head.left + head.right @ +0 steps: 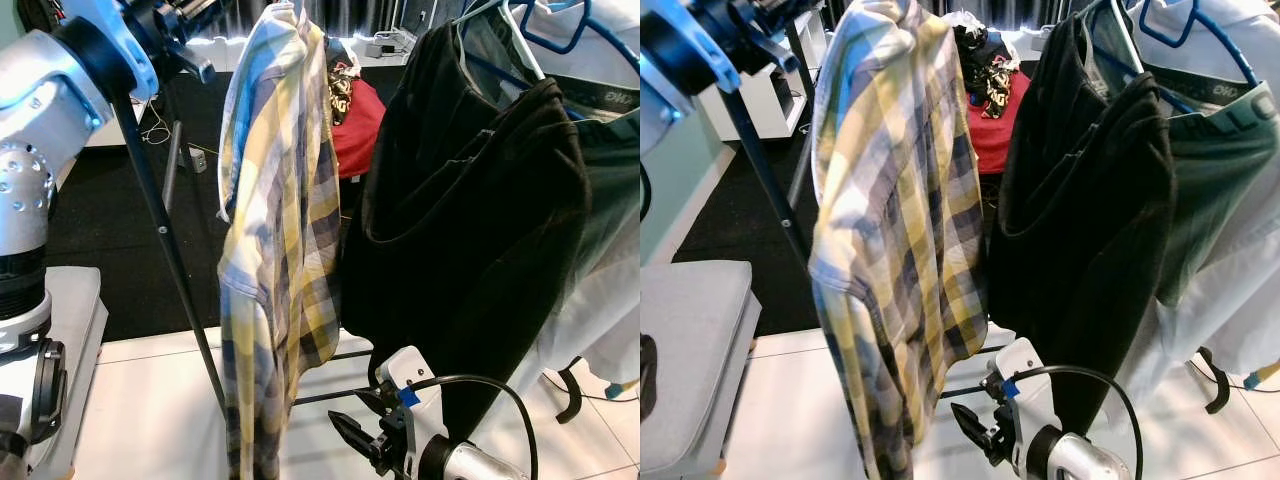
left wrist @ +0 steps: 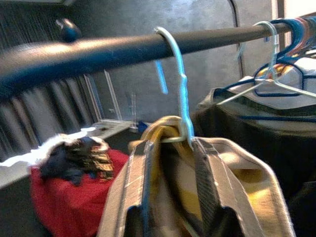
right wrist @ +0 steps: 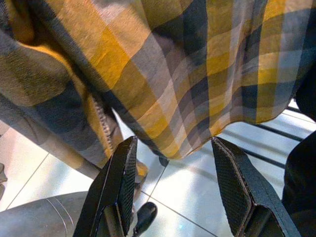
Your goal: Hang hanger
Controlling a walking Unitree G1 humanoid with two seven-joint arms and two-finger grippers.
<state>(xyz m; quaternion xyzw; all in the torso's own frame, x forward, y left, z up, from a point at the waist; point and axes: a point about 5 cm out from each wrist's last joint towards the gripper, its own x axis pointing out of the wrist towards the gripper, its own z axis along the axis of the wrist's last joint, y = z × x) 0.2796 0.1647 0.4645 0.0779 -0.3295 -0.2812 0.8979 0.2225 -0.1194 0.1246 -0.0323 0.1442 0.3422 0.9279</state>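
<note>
White floor tiles [image 1: 160, 400] and a dark carpet further back can be seen under a clothes rack with a black horizontal metal rail [image 2: 123, 47]. A pale wire hanger [image 2: 180, 94] is hooked over that rail, and a yellow, grey and white plaid shirt [image 1: 285, 230] is draped on it, right beside a black garment [image 1: 470, 220] on a white hanger. The left end effector [image 2: 170, 185] is held up at the shirt's collar just under the hook, its two fingers spread apart on either side of the fabric, nothing really clamped as far as can be told. The right end effector [image 3: 175, 192] is kept low near the shirt hem, fingers wide apart and empty. A red pile of clothes [image 2: 69, 182] is seen behind.
</note>
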